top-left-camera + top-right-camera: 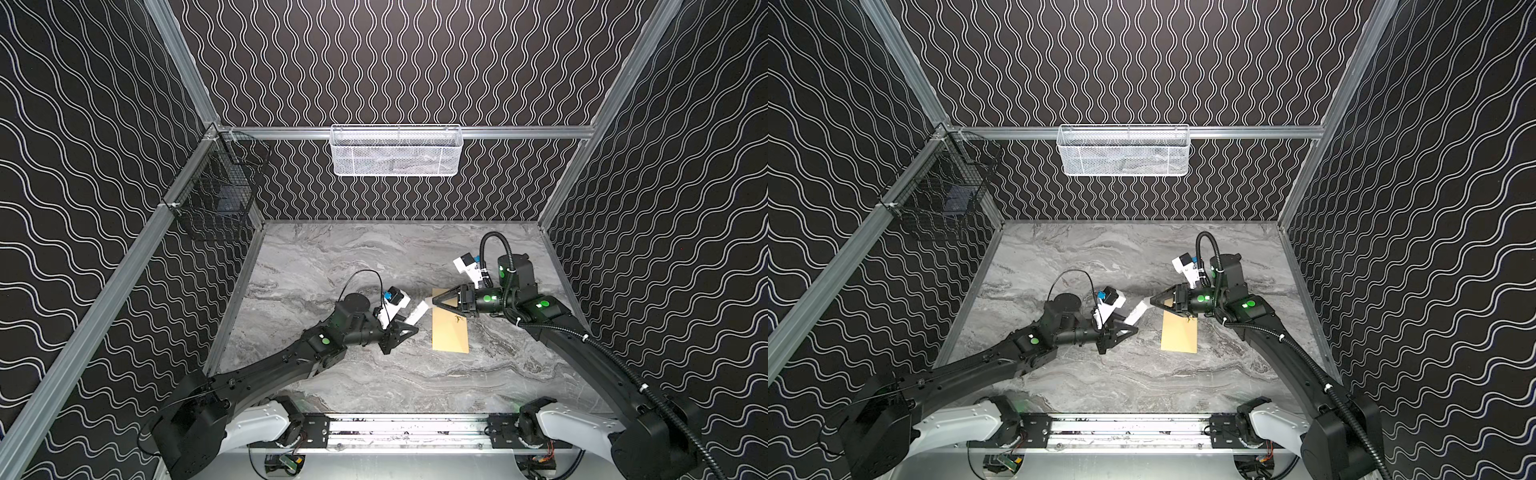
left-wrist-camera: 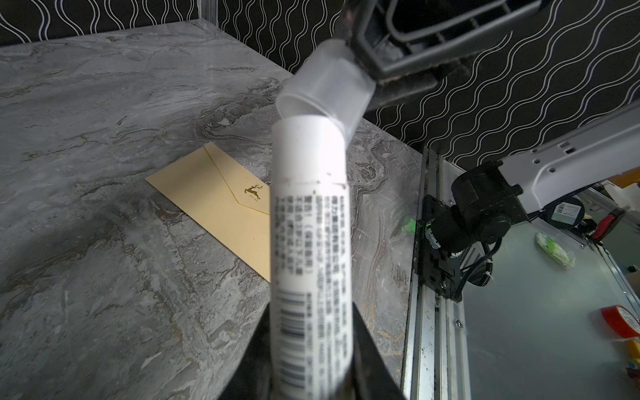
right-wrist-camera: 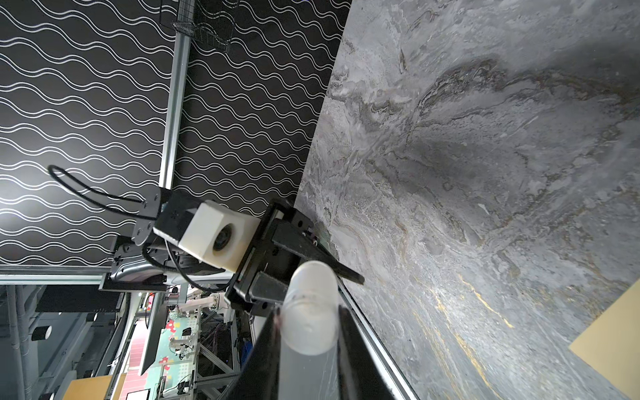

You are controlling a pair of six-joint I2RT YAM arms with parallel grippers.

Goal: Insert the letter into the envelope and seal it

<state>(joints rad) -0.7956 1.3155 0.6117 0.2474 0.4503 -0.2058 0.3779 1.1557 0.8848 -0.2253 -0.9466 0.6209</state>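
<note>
The envelope lies flat on the grey marbled surface, right of centre, with its long sides running near to far. In the left wrist view the envelope shows its pointed flap folded down, with a small gold deer mark at the flap's tip; whether the flap is stuck down cannot be told.

The left tool sits just left of the envelope, raised off the surface. It is clamped narrow on a white glue stick tube, which has printed text and a barcode and points up toward the right tool.

The right tool hangs above the envelope's far end and pinches a translucent cap. The cap's open mouth is tilted against the tube's tip, with its rim over one side and not seated straight.
</note>
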